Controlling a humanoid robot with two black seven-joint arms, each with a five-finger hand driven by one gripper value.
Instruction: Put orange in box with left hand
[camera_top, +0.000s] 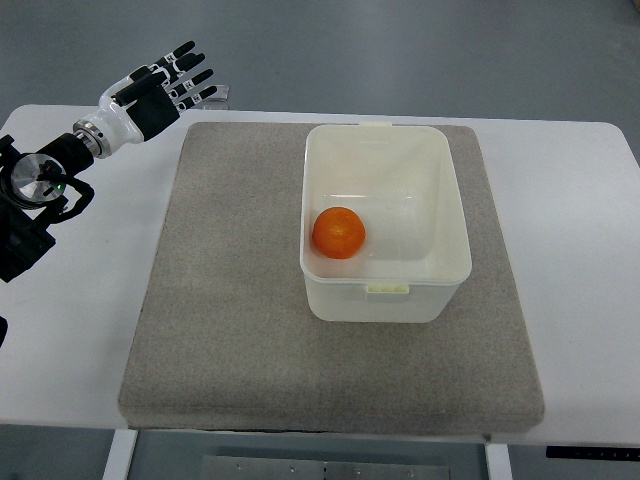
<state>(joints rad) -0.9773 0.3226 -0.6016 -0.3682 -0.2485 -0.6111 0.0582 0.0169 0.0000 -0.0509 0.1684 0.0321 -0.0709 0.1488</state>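
One view only, the top view, so we work from that. The round orange fruit (339, 232) sits inside the white rectangular plastic box (440, 215), on the floor of the box close to its left wall, toward the near end. The box stands upright on the grey felt-like mat (230, 300), which covers most of the white table (80, 340).

The left hand (165, 88), black and white with jointed fingers, hangs over the table's far left corner, well apart from the box. Its fingers (190, 72) are spread and straight, holding nothing. We see no right arm.

We judge the placement done: fruit in the box, hand empty and clear. The step in hand looks like the retreat. To do it well, we would keep the fingers apart and relaxed, carry the arm away along the left side, and stay high and wide of the box rim so nothing nudges the box or sets the orange rolling.
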